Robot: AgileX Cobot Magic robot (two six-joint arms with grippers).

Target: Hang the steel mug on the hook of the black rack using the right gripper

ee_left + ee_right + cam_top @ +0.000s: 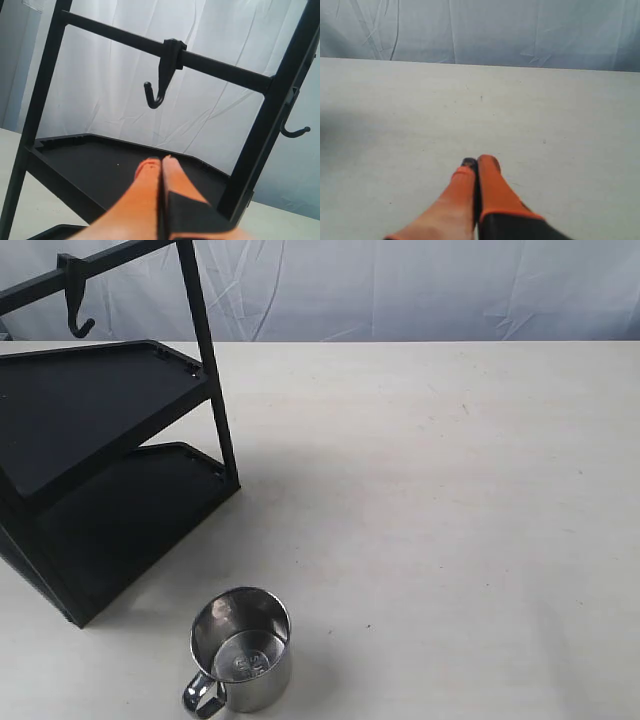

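Observation:
The steel mug (241, 648) stands upright near the table's front edge, mouth up, its looped handle (203, 696) towards the front left. The black rack (100, 450) fills the left side, with two tray shelves and a thin top bar (150, 48). A small J-shaped hook (78, 320) hangs from that bar; the left wrist view shows the hook (159, 92) straight ahead. My left gripper (161, 161) is shut and empty, pointing at the rack's upper shelf. My right gripper (477, 162) is shut and empty over bare table. Neither gripper shows in the exterior view.
A second hook (294, 131) sticks out from the rack's slanted post (270, 110). The white table (430, 500) stretches right of the rack. A pale cloth backdrop (400, 285) hangs behind it.

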